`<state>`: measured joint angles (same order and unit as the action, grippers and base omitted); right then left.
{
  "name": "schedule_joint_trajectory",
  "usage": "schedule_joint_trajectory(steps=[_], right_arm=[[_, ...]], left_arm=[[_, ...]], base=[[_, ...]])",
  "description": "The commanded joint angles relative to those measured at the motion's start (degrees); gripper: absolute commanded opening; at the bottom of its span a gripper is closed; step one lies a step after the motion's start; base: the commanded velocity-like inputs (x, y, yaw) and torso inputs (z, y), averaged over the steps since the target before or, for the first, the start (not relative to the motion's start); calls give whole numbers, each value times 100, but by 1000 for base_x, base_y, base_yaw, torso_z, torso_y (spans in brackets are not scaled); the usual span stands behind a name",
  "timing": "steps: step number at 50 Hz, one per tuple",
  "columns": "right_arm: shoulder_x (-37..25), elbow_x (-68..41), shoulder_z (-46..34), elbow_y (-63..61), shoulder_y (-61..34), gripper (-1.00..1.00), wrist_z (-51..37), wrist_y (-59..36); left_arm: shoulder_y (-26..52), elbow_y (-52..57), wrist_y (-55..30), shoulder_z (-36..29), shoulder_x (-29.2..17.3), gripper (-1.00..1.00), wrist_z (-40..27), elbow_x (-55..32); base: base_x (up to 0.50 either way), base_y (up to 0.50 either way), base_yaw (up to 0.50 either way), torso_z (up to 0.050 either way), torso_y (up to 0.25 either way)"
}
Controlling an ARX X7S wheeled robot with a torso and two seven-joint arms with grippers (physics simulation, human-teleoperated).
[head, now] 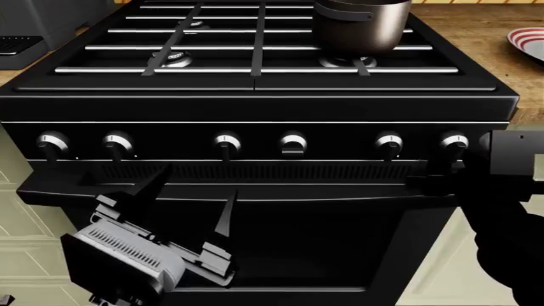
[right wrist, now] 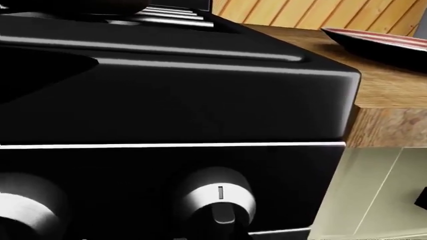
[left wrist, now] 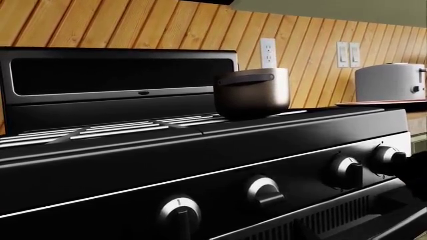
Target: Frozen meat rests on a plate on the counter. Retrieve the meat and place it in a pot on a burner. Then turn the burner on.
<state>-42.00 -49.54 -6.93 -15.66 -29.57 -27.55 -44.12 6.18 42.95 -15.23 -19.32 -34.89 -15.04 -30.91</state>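
overhead, pot [head: 361,24] sits well beyond the open left gripper [head: 191,204].

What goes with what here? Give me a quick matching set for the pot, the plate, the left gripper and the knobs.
Things:
1. pot
2. plate
3. left gripper
4. knobs

States:
A. jaws spread, low before the oven door
B. on the wooden counter, right of the stove
C. in a row along the stove's front panel
D. on the grate behind the front right burner

Pairs: 1-D, 2-B, 3-A, 4-C
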Motion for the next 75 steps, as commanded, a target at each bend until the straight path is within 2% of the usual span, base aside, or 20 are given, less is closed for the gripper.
schedule_joint_trajectory(steps=[1,22,30,47,64,70,71,75], right_arm=[[-109,161,161,-102,30,-100,-65,-40],[-93,1052,-500,133,-392,-100,1,246],[-307,1909,-1019,68,-546,-100,-48,530],[-749,2978,-1678,-130,-784,-100,-92,661],[-852,3245,-1918,-177,-984,-100,-8,513],[-871,2995,-1759,-269,-939,-100,51,395],[-876,2883,-1682,-318,-917,100,62,337],[-1015,2387,-1309,-799,-765,100,18,-27]], left_arm=[[-13,16,6,-3,-21,100,-13,-10],[-10,38,28,32,-57,100,-45,-52],[-34,31,69,56,-73,100,-48,-61],[-52,53,75,49,-86,100,-87,-60],[-58,8,133,67,-102,100,-75,-78],[-54,18,130,61,-105,100,-86,-81],[-53,23,128,59,-106,100,-89,-82],[-51,58,107,57,-111,100,-115,-88]], base=[[0,0,-3,0,0],[4,0,1,0,1],[20,-3,10,0,0],[16,-2,10,0,0],[14,-2,9,2,0],[15,-1,10,2,0],[13,0,10,0,0],[0,0,0,0,0]])
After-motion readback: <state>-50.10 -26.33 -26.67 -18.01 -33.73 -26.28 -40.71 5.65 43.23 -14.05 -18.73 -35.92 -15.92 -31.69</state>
